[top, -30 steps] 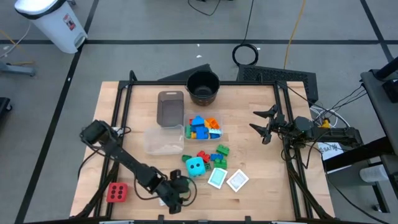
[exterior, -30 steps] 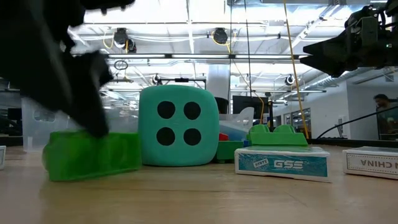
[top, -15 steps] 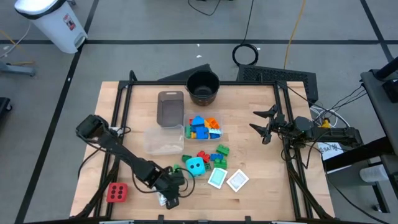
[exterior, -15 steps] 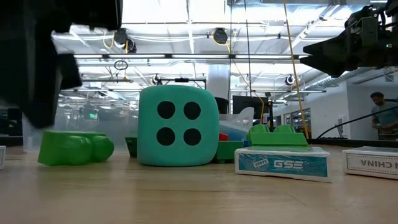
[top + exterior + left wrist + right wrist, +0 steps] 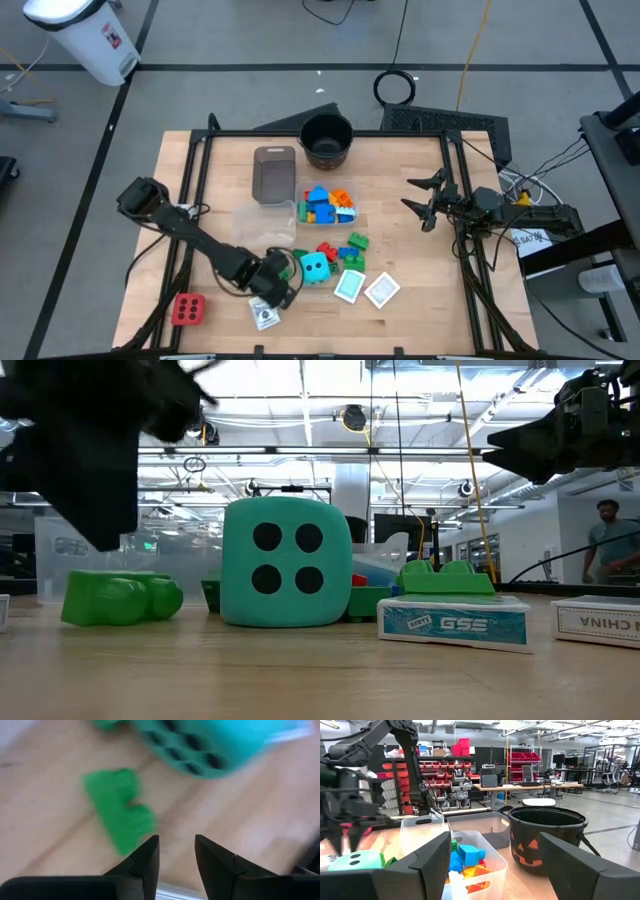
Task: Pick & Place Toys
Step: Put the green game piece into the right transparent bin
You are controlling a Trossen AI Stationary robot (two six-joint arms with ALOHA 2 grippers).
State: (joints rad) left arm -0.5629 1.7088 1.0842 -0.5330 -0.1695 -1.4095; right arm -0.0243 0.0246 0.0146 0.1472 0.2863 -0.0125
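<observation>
1. The left gripper [image 5: 175,851] hangs above the table with its fingers a narrow gap apart and nothing between them. The green block [image 5: 119,813] lies on the wood just ahead of the fingertips, and the cyan dotted cube [image 5: 215,745] sits beyond it.
2. To do the step well, judged from this position: centre the gap over the green block [image 5: 120,597], widen the jaws enough to clear it, and descend squarely so that the fingertips do not nudge the cyan cube [image 5: 315,266] beside it.
3. Close across the block's narrower faces; its lobed end looks likely to slip.
4. The right gripper [image 5: 424,204] waits well off to the far side of the toy cluster, fingers spread wide and empty.
5. Count, high view: two dotted cubes, the cyan one next to the left gripper [image 5: 281,276] and the red cube [image 5: 187,309] on its other side; two cards [image 5: 365,288] past the cyan cube.
6. Small blocks: too clustered for an exact count.
</observation>
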